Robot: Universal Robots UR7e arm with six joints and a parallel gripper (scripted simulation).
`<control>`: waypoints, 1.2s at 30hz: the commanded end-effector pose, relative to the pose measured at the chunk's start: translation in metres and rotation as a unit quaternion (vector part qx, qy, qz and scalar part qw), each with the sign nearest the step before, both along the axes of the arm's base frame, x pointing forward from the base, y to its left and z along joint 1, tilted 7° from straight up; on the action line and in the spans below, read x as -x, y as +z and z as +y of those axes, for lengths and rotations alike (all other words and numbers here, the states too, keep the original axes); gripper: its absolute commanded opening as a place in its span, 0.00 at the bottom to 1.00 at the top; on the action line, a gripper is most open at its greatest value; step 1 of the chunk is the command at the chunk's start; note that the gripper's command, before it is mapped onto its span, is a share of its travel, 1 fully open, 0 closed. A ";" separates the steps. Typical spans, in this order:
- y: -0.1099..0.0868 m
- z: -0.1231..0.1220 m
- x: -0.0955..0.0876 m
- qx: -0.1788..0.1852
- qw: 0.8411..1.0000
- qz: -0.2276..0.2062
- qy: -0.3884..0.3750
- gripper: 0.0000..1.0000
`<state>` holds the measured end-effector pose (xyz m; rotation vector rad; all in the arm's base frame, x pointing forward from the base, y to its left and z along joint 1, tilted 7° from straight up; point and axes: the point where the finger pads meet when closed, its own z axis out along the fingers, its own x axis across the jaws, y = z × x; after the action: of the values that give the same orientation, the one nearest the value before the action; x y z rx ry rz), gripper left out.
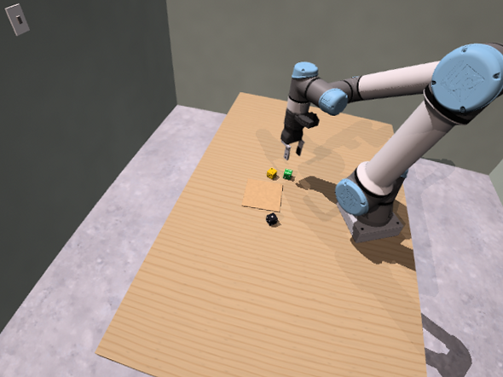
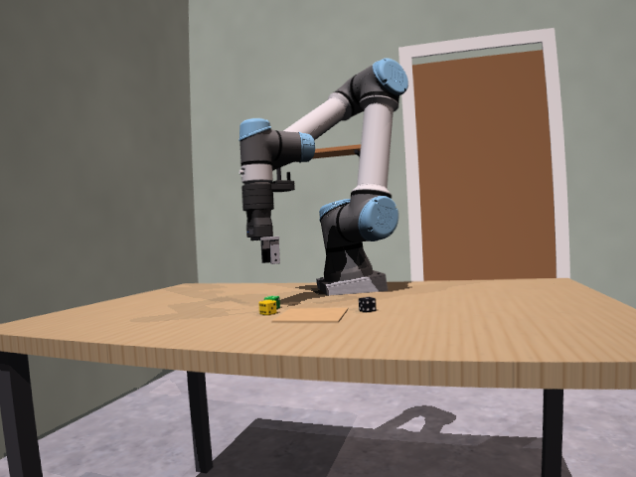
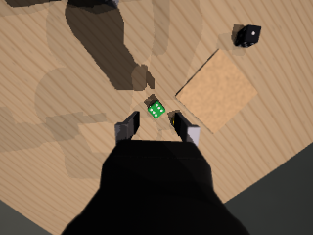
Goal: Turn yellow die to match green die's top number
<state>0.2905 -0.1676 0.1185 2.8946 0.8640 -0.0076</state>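
Gripper (image 1: 292, 152) wide open, empty, above green die, beside yellow die (image 1: 271, 173). Likely light, rigid, smooth-faced; best pinched across two opposite side faces, clear of green die (image 1: 287, 174).

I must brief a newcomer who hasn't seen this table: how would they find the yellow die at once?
Find the tan mat lying near the arm's base. Two dice sit together just past its far edge, under the open pincer. The yellow die is the one beside the green die, farther from the base.

Below my dark fingers: a green white-pipped cube die (image 3: 156, 109), a black white-pipped die (image 3: 247, 35), a plain tan square mat (image 3: 217, 91), a striped light-wood table (image 3: 59, 49).
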 end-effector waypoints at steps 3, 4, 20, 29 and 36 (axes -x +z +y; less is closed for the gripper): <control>-0.039 -0.006 -0.002 0.000 1.000 0.000 0.000 1.00; -0.044 -0.006 -0.002 0.000 1.000 0.000 0.000 1.00; -0.070 -0.010 -0.003 0.000 1.000 0.000 0.000 1.00; -0.070 -0.010 -0.003 0.000 1.000 0.000 0.000 1.00; -0.070 -0.010 -0.003 0.000 1.000 0.000 0.000 1.00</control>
<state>0.2930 -0.1770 0.0485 2.8950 0.8642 -0.0080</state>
